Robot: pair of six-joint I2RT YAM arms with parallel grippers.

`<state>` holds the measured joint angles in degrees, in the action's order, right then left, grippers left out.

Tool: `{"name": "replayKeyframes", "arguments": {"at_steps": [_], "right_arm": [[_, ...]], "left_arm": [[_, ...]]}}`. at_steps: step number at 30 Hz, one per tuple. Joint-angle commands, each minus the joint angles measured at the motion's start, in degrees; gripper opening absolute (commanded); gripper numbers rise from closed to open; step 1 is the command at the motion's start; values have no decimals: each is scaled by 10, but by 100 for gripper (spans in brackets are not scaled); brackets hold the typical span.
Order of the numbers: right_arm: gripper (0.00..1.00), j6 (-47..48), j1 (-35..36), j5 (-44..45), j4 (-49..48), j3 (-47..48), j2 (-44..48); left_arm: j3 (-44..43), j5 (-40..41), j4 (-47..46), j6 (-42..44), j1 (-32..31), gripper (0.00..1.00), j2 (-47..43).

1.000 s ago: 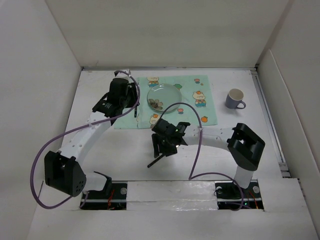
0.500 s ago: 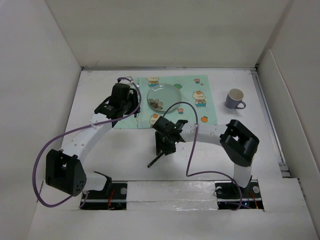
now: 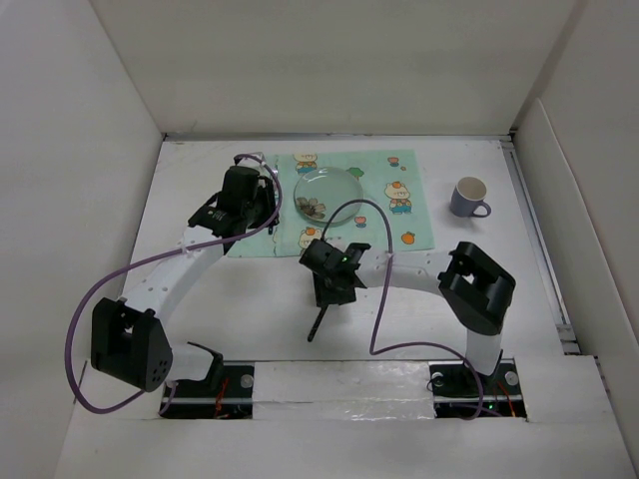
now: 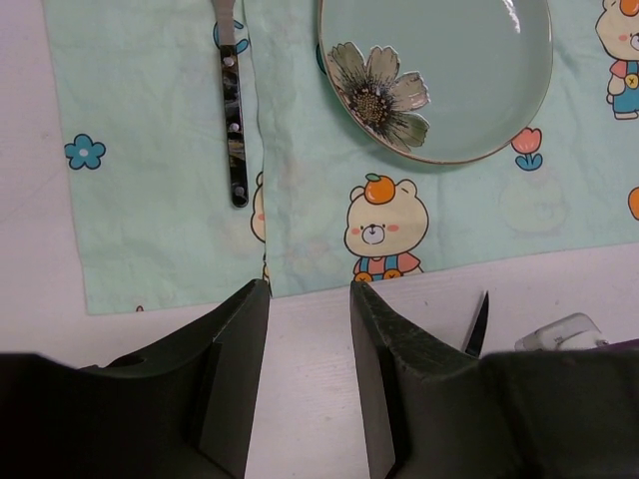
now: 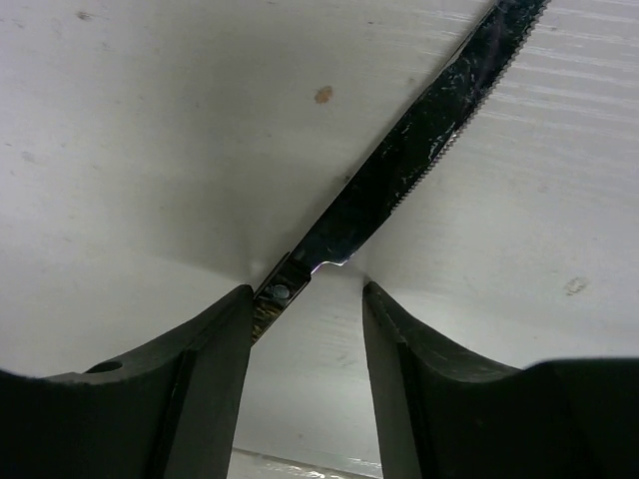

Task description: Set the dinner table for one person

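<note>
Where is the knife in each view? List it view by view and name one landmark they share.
Top external: the knife lies on the bare dinner table, below the right gripper.
Left wrist: only a dark tip at the lower right, probably the knife.
Right wrist: its serrated blade runs diagonally from between the fingers to the upper right.
Shared landmark: the white tabletop.

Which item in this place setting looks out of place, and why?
The knife lies askew on the bare dinner table, off the placemat, between the right gripper's fingers; the plate and another utensil sit on the placemat.
</note>
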<state>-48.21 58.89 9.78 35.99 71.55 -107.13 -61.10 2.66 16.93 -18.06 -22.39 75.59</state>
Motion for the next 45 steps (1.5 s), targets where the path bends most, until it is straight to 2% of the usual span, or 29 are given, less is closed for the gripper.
{"name": "replayKeyframes", "arguments": {"at_steps": [1,3,4,6,9,14,16,17,19,22,25,29,30,33,36,39,40,45], "right_arm": [[54,22,13,49,59,-12,12],[53,25,19,43,69,-4,14],[48,22,26,36,71,5,3],[45,22,26,25,68,7,-2],[36,7,32,1,44,-2,-5],[35,-3,32,16,45,-25,-7],[29,-6,32,23,45,-48,-1],[16,-7,32,24,44,-57,3],[0,-6,25,26,37,-82,32],[0,4,11,45,52,-91,113],[0,41,-31,52,73,-74,172],[0,124,-138,38,73,-20,201],[0,144,-189,31,60,5,194],[0,222,-279,-20,19,69,144],[0,286,-327,-77,6,140,61],[0,344,-368,-111,36,246,-8],[0,367,-395,-120,63,326,-71],[0,378,-424,-161,81,404,-142]], "left_arm": [[-23,7,-11,6,3,35,-8],[-25,7,-13,5,3,35,-4],[-28,5,-15,4,3,35,0],[-30,5,-15,6,3,35,1],[-36,7,-7,8,3,35,-1],[-34,7,-1,9,3,35,-5],[-34,6,-1,8,3,35,-6],[-35,7,-1,8,3,35,-6],[-39,8,1,8,3,35,-6],[-48,9,3,8,3,35,-7],[-60,5,1,7,3,35,-4],[-73,-15,-5,6,3,35,7],[-77,-21,-4,6,3,35,10],[-93,-46,-1,8,3,35,16],[-103,-49,-1,8,3,35,20],[-104,-55,-12,0,3,35,23],[-106,-56,-15,-7,3,35,25],[-102,-56,-29,-14,3,35,25]]}}
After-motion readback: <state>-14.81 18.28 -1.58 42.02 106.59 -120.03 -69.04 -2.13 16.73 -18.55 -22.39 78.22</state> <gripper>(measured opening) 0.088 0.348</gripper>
